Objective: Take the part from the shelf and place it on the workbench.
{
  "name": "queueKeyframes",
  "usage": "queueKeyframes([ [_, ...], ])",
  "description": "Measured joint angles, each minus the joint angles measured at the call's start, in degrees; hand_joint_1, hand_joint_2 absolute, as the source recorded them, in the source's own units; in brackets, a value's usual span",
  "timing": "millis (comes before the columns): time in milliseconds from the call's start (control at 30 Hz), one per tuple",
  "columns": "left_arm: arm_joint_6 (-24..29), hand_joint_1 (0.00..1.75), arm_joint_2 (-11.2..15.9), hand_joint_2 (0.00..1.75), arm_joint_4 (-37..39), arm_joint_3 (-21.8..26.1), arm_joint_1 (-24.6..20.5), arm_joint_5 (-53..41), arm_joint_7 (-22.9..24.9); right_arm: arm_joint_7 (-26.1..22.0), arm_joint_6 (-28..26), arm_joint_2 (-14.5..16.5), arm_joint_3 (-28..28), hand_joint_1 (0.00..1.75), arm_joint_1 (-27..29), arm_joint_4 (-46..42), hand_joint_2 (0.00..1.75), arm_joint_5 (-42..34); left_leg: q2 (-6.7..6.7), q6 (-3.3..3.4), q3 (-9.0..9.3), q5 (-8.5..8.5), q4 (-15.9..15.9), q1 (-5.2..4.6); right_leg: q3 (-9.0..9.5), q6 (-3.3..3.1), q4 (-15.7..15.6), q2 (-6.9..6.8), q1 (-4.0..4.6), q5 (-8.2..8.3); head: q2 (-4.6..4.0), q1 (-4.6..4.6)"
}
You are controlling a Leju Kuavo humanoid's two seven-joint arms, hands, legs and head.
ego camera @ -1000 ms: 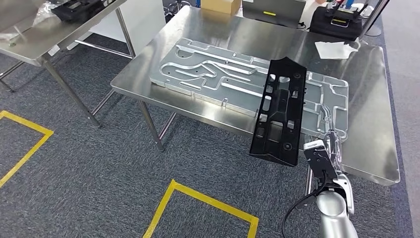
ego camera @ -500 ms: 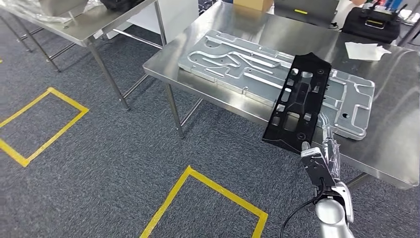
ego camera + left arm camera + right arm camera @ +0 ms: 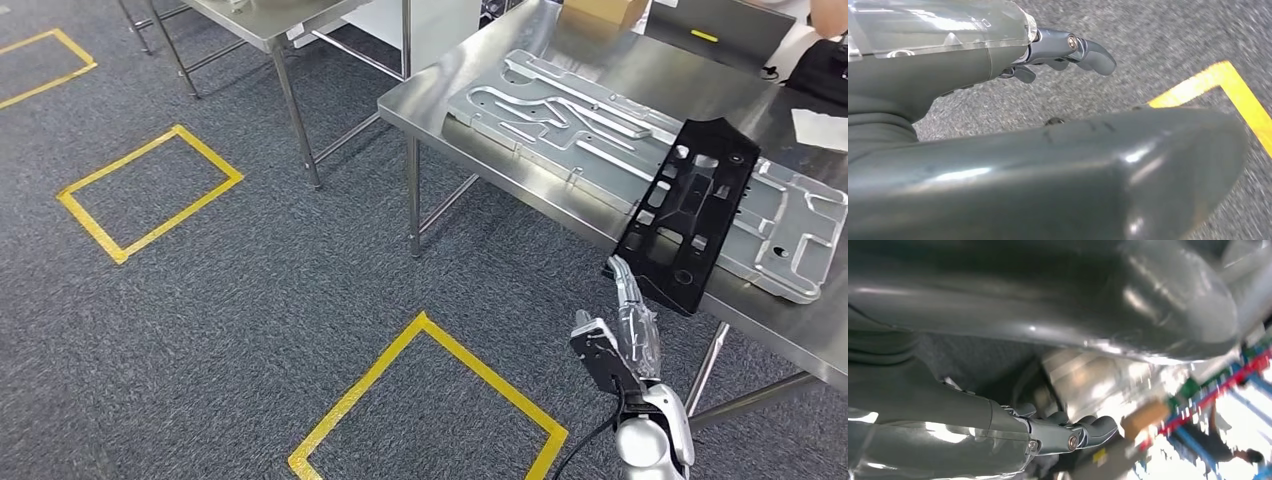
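The right hand's fingers (image 3: 628,300) point up toward the near edge of the black part (image 3: 690,213), lying straight and close together, tips just below the part's lower end; can't tell from the head view whether they actually touch it or hold anything. In the right wrist view the right hand (image 3: 1063,432) has its dark fingers gently curled with nothing visibly between them and the thumb, so it looks like an empty hand, but the blur makes that a bit iffy. The left hand (image 3: 1068,50) hangs over the carpet, fingers loosely curled, apart from the thumb, nothing in them. The part is a long black plastic piece full of cut-outs, lying flat and slanted across the worktop (image 3: 560,60), its lower end sticking out past the near edge and its upper end resting on the big machined plate (image 3: 590,110). That plate is silvery metal with grooves and pockets, and takes up most of the steel worktop. At the far side there's a cardboard box (image 3: 605,10) and a grey case (image 3: 720,25) with a yellow stripe, and a white sheet (image 3: 822,127) at the right. Yellow tape squares (image 3: 150,190) mark the grey carpet (image 3: 250,330), and a second steel table (image 3: 270,15) stands further left.
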Motion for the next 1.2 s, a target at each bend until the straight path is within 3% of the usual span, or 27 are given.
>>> queueKeyframes([
  [67,-0.07,0.0,-0.04,0.0,0.0,-0.01,-0.01,-0.04,0.01,0.02,-0.14,0.15,0.65,0.0,0.26,2.12,0.0,1.72,-1.25,-0.2,-1.47,0.8,0.68,-0.05,5.19,-0.86,-7.0,1.13,0.34,2.79,0.0,0.0],
  [133,-0.18,0.0,-0.13,0.0,0.0,-0.02,-0.11,-0.2,0.07,0.19,-0.67,0.43,1.32,0.0,0.3,5.13,0.0,3.61,-2.3,-0.64,-2.61,1.62,1.21,-0.13,9.61,-1.61,-14.19,3.04,0.52,3.51,0.0,0.01],
  [167,-0.23,0.0,-0.18,0.0,0.0,-0.03,-0.12,-0.3,0.13,0.42,-1.06,0.6,1.62,0.0,0.2,7.04,0.0,4.59,-2.76,-0.94,-2.97,2.07,1.29,-0.09,10.51,-1.85,-15.92,3.6,0.64,3.32,0.0,0.01],
  [233,-0.28,0.0,-0.18,0.0,0.0,-0.08,-0.03,-0.54,0.3,1.23,-2.89,1.15,2.39,0.0,-0.68,13.34,0.0,7.16,-3.56,-1.66,-3.36,2.9,1.21,0.04,10.49,-2.2,-16.67,2.94,0.69,3.88,0.0,0.01],
  [267,-0.26,0.0,-0.15,0.0,0.0,-0.11,0.02,-0.71,0.36,1.46,-4.28,1.41,2.74,0.0,-1.62,17.94,0.0,8.24,-3.26,-1.97,-3.69,2.59,1.56,0.09,10.31,-2.5,-16.95,2.37,0.62,4.33,0.0,0.01],
  [333,-0.11,0.0,-0.09,0.0,0.0,-0.24,-0.08,-1.13,0.45,1.61,-6.39,1.88,3.21,0.0,-3.61,28.53,0.0,8.91,-1.39,-2.55,-5.16,-0.72,4.87,0.17,9.62,-3.17,-17.44,1.06,0.37,5.32,0.0,-0.01],
  [400,0.23,0.0,-0.07,0.0,0.0,-0.47,-0.24,-1.52,0.52,3.0,-6.33,2.02,3.23,0.0,-4.6,38.4,0.0,8.34,0.47,-3.26,-7.41,-5.75,11.85,0.47,8.67,-3.34,-17.44,-0.41,0.49,6.0,0.0,-0.03],
  [433,0.49,0.0,-0.05,0.0,0.0,-0.62,-0.24,-1.69,0.53,4.57,-5.97,2.01,3.23,0.0,-4.69,42.69,0.0,8.39,0.86,-3.62,-8.25,-7.01,15.33,0.71,8.17,-3.23,-17.39,-1.22,0.5,6.33,0.0,-0.04],
  [467,0.79,0.0,-0.03,0.0,0.0,-0.77,-0.18,-1.78,0.54,6.71,-5.62,1.98,3.23,0.0,-4.68,46.52,0.0,8.84,1.09,-3.94,-8.46,-6.91,17.57,0.97,7.66,-3.09,-17.3,-2.03,0.5,6.63,0.0,-0.04],
  [500,1.15,0.0,-0.02,0.0,0.0,-0.91,-0.1,-1.85,0.56,9.17,-5.17,1.91,3.23,0.0,-4.63,49.84,0.0,9.55,1.31,-4.18,-7.73,-5.73,17.95,1.24,7.14,-2.92,-17.17,-2.77,0.46,6.9,0.0,-0.04],
  [533,1.54,0.0,0.0,0.0,0.0,-1.02,-0.03,-1.88,0.57,11.65,-4.55,1.81,3.23,0.0,-4.57,52.67,0.0,10.34,1.6,-4.34,-5.9,-4.14,16.18,1.47,6.66,-2.73,-17.01,-3.41,0.41,7.12,0.0,-0.04],
  [567,1.99,0.0,0.02,0.0,0.0,-1.12,0.0,-1.9,0.6,14.49,-3.62,1.63,3.23,0.0,-4.49,55.47,0.0,11.08,2.25,-4.41,-2.96,-2.97,12.46,1.62,6.29,-2.5,-16.81,-3.97,0.37,7.31,0.0,-0.04],
  [633,2.88,0.0,0.05,0.0,0.0,-1.23,-0.07,-1.92,0.62,19.72,-1.2,1.08,3.22,0.0,-3.93,59.7,0.0,11.67,3.57,-4.14,2.93,-3.07,4.26,1.45,5.81,-1.92,-16.43,-4.91,0.4,7.58,-0.01,-0.04],
  [667,3.26,0.0,0.06,0.0,0.0,-1.27,-0.09,-1.92,0.64,22.0,0.09,0.73,3.18,0.0,-3.43,61.46,0.0,11.39,3.99,-3.77,4.6,-3.73,1.59,1.25,5.71,-1.6,-16.28,-5.34,0.45,7.72,-0.01,-0.04],
  [733,3.81,0.0,0.1,0.0,0.0,-1.34,0.05,-1.91,0.8,25.44,2.31,0.14,2.8,0.0,-2.13,64.17,0.0,10.01,3.61,-2.73,4.9,-4.33,0.04,0.96,5.69,-0.9,-16.21,-6.15,0.5,8.02,0.0,-0.04],
  [800,4.19,0.0,0.13,0.0,0.0,-1.43,0.28,-1.9,0.99,28.16,4.25,-0.5,1.98,0.0,-0.81,66.18,0.0,8.5,3.11,-1.66,4.72,-3.87,-0.38,1.04,5.24,-0.27,-15.02,-4.81,0.24,6.95,0.0,-0.03],
  [833,4.33,0.0,0.15,0.0,0.0,-1.46,0.33,-1.9,1.07,29.25,5.15,-0.79,1.55,0.0,-0.19,66.96,0.0,7.92,2.91,-1.14,4.62,-3.53,-0.56,1.06,4.34,-0.07,-12.92,-3.44,0.13,5.34,0.0,-0.03],
  [900,4.55,0.0,0.19,0.0,0.0,-1.54,0.31,-2.05,1.21,31.15,7.25,-1.31,0.49,0.0,0.97,68.33,0.0,6.75,2.34,-0.4,4.02,-3.0,-0.55,0.79,1.11,0.02,-5.49,-0.85,0.03,0.83,0.0,-0.02],
  [933,4.61,0.0,0.21,0.0,0.0,-1.57,0.28,-2.19,1.29,31.91,8.28,-1.48,-0.07,0.0,1.49,68.86,0.0,6.24,1.91,-0.19,3.65,-2.8,-0.46,0.57,-0.48,-0.01,-1.7,-0.35,0.06,-0.84,0.0,-0.02],
  [967,4.66,0.0,0.22,0.0,0.0,-1.63,0.28,-2.4,1.42,32.65,9.45,-1.62,-0.68,0.0,1.9,69.35,0.0,5.81,1.4,-0.09,3.32,-2.66,-0.31,0.39,-1.32,-0.08,0.54,-0.15,0.08,-1.45,0.0,-0.02],
  [1000,4.7,0.0,0.24,0.0,0.0,-1.72,0.3,-2.63,1.58,33.14,10.47,-1.69,-1.16,0.0,2.16,69.67,0.0,5.61,0.89,-0.09,3.04,-2.56,-0.1,0.25,-1.06,-0.22,0.56,-0.06,0.11,-0.9,0.0,-0.02],
  [1033,4.77,0.0,0.26,0.0,0.0,-1.85,0.32,-2.94,1.75,33.46,11.45,-1.71,-1.55,0.0,2.31,69.92,0.0,5.56,0.35,-0.11,2.82,-2.51,0.17,0.17,0.46,-0.43,-1.9,0.1,0.12,0.66,0.0,-0.02],
  [1100,4.91,0.0,0.31,0.0,0.0,-2.37,0.25,-3.73,1.95,33.62,13.1,-1.71,-2.26,0.0,2.45,70.33,0.0,5.43,-0.62,-0.3,2.44,-2.53,0.83,0.01,5.01,-0.93,-9.96,1.25,0.2,4.0,0.0,-0.02],
  [1133,4.95,0.0,0.33,0.0,0.0,-2.7,0.19,-4.17,1.95,33.52,13.7,-1.68,-2.6,0.0,2.5,70.5,0.0,5.34,-1.06,-0.48,2.23,-2.53,1.1,-0.07,6.64,-1.12,-13.11,1.8,0.26,4.94,0.0,-0.02],
  [1200,5.03,0.0,0.36,0.0,0.0,-3.41,0.13,-5.07,1.75,33.24,14.73,-1.57,-3.19,0.0,2.51,70.79,0.0,5.2,-1.68,-1.03,1.84,-2.39,1.36,-0.14,7.52,-1.34,-15.19,2.22,0.48,5.16,0.0,-0.02],
])
